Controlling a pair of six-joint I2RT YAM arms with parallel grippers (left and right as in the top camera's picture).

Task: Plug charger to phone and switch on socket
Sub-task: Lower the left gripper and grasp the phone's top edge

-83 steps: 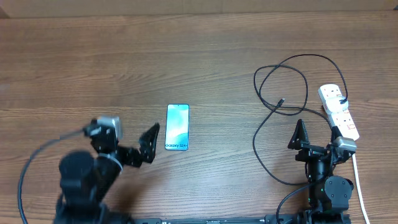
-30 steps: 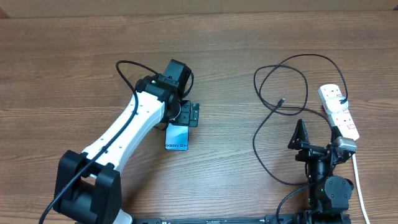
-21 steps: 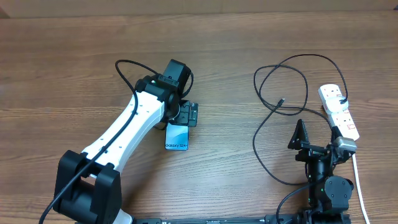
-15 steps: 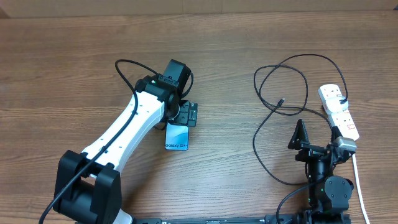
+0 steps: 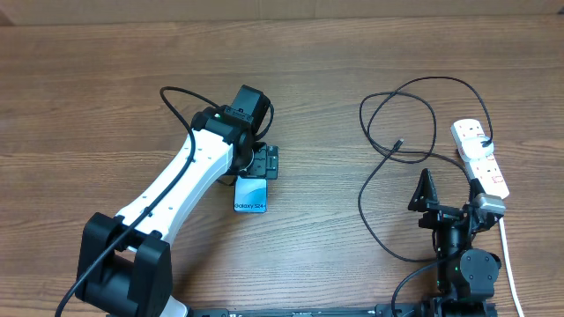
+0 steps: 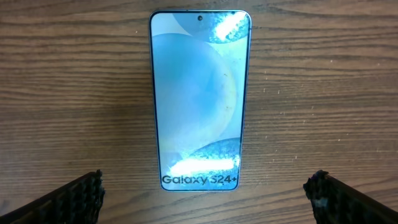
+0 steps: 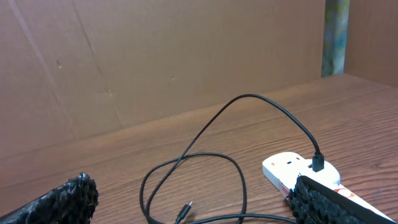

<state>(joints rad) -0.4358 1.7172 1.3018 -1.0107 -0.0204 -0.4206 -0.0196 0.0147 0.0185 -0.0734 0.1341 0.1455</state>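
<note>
While the left gripper [image 5: 265, 164] hangs over the phone [image 5: 250, 197], it grips nothing. Left wrist view: phone [image 6: 200, 99] lies flat on the table [image 6: 323, 93], screen up, "Galaxy S24+" end toward the camera, camera-hole end away. Fingertips [image 6: 78, 198] show only at the bottom corners, one on either side of the phone's text end, well clear of its edges, so jaws are wide. Can't tell how high above the wood they are. Overhead: the gripper covers the phone's far half and only the text half shows.

Right gripper [image 5: 449, 195] sits near the table's front edge, pointing away from the base, jaws also spread wide, empty. Right wrist view puts its fingertips [image 7: 68, 198] at the two lower corners, with cable and socket showing between them farther out.

Charger [image 5: 362, 114] lies in loose loops on the right half of the table, well apart from the phone. Its free tip [image 5: 399, 143] rests on the wood inside the loops, connected to nothing. The other end is plugged into the socket [image 5: 480, 157]; the plug shows clearly in the right wrist view. Socket lies along the right edge, just beside the right gripper, and its white cord [image 5: 508, 264] runs back toward the base. Part of the cable passes close by the right gripper. Switch positions are too small to read.
</note>
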